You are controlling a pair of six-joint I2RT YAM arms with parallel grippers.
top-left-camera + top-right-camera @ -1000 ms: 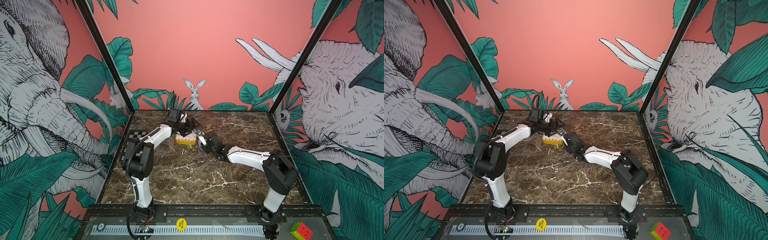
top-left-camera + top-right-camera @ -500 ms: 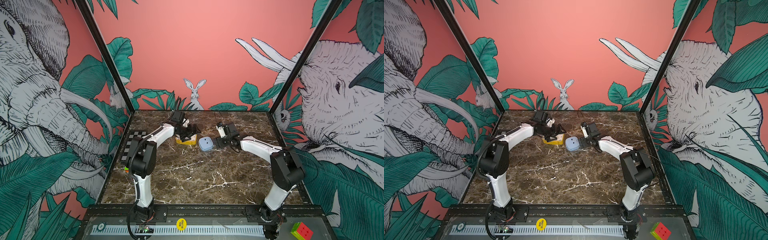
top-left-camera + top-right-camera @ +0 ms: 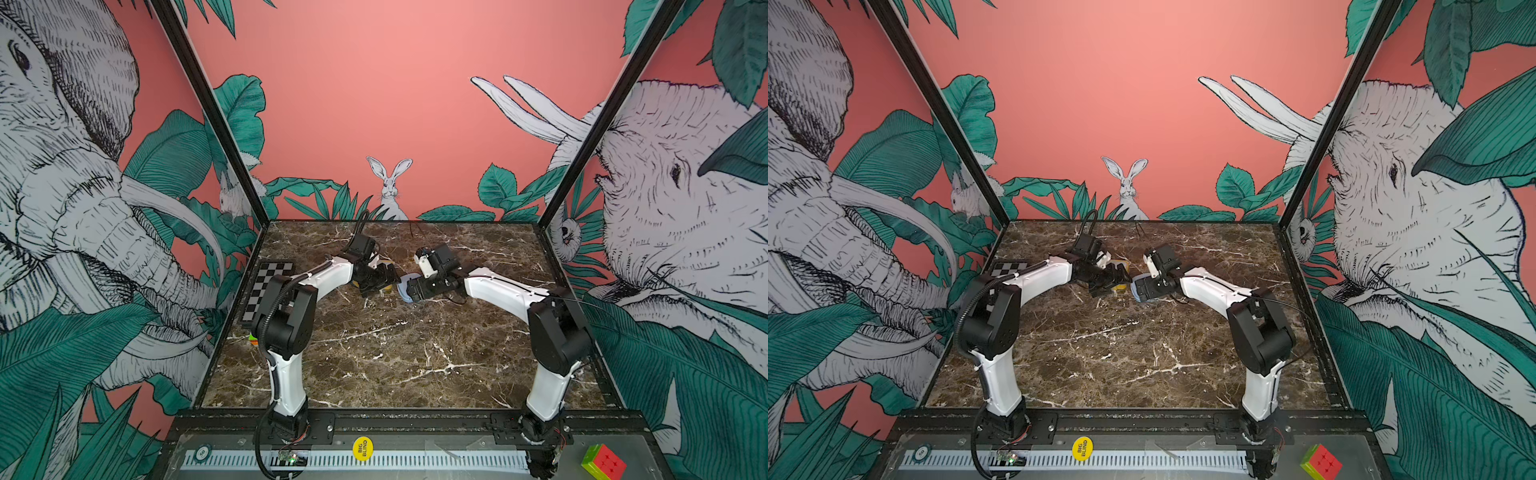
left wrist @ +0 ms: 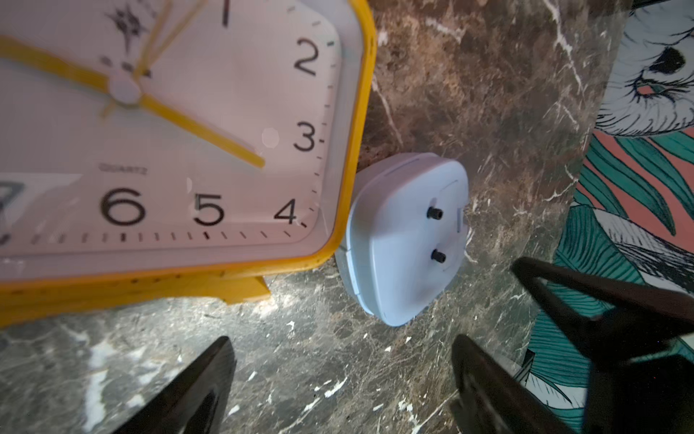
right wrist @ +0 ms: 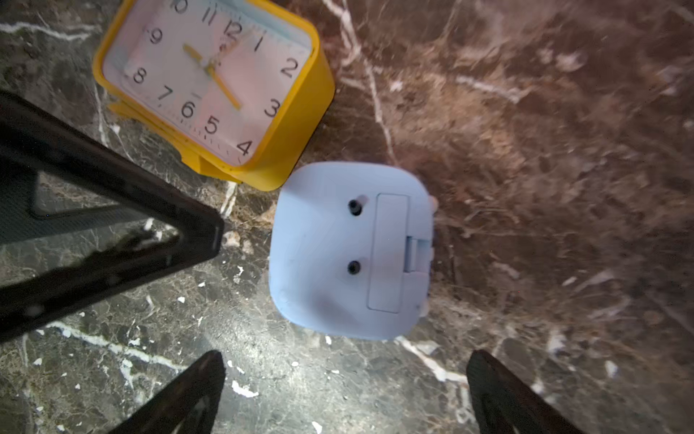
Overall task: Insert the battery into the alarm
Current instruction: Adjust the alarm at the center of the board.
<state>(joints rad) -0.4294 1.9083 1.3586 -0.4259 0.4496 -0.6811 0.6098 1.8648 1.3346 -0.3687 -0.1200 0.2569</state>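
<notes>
- We see the left gripper (image 4: 341,349) empty, its jaws apart, near the yellow clock (image 4: 169,131).
- The blue alarm (image 5: 349,251) lies face down just beside it, battery cover (image 5: 388,251) apparently shut.
- The right gripper (image 5: 345,360) hovers above it, spread wide and empty.
- We spot no battery; we judge it is probably already inside.

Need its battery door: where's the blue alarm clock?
The blue alarm clock lies back-up on the marble table, toward the back centre in both top views, beside the yellow clock, ahead of the right gripper.
</notes>
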